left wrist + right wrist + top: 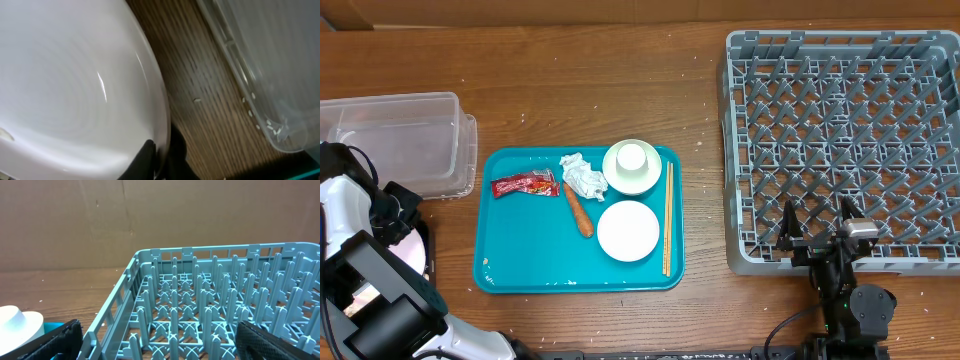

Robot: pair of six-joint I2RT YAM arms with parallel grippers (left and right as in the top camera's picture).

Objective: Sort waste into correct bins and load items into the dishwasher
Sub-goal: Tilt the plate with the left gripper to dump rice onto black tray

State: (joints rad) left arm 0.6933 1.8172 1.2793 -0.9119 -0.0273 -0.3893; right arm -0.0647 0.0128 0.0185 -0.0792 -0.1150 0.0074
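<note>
In left end effector [161, 157], white plate [75, 85].

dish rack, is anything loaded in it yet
No, in the overhead view the dish rack shows only its own bare grid, with no dishes inside.

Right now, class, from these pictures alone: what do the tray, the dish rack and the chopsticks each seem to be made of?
Tray: turquoise plastic, smooth and slightly glossy, with moulded rounded corners.
Dish rack: grey-blue moulded plastic with a matte finish, judging by its uniform lattice and pegs.
Chopsticks: probably wood or bamboo, being pale tan and dull. They are too small in the overhead view to be sure.
</note>
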